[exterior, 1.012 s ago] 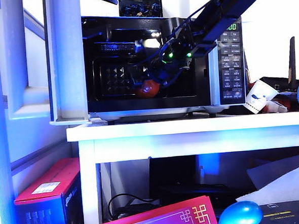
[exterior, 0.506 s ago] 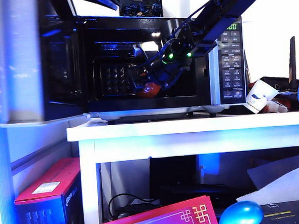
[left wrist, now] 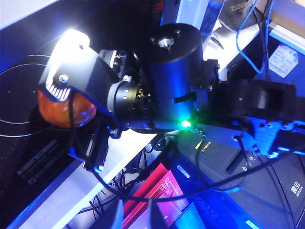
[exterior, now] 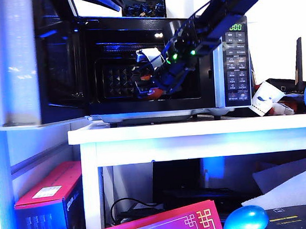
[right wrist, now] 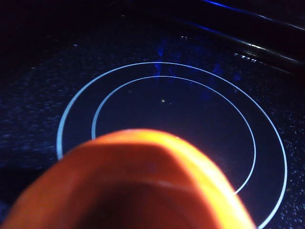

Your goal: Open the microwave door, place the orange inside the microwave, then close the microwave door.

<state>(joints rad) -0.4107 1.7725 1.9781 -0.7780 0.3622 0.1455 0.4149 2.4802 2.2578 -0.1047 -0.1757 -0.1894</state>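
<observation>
Your right end effector (exterior: 147, 86) sits inside the microwave (exterior: 160, 67), jaws wide, around the orange (right wrist: 133, 183); whether it grips, I cannot tell. Your left end effector is above the microwave, partly shut.

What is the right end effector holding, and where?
Cannot tell: the right end effector is at the orange inside the microwave, contact hidden.

Microwave door (exterior: 38, 64) swung wide to the left, so the cavity mouth of the microwave (exterior: 232, 57) is unblocked. The right gripper (exterior: 150, 79), its arm and cables fill the cavity's right half, jaws wide around the orange (exterior: 154, 92). Cavity's left half free. Left gripper seen above the microwave; from its wrist camera, the right arm blocks the opening.
</observation>
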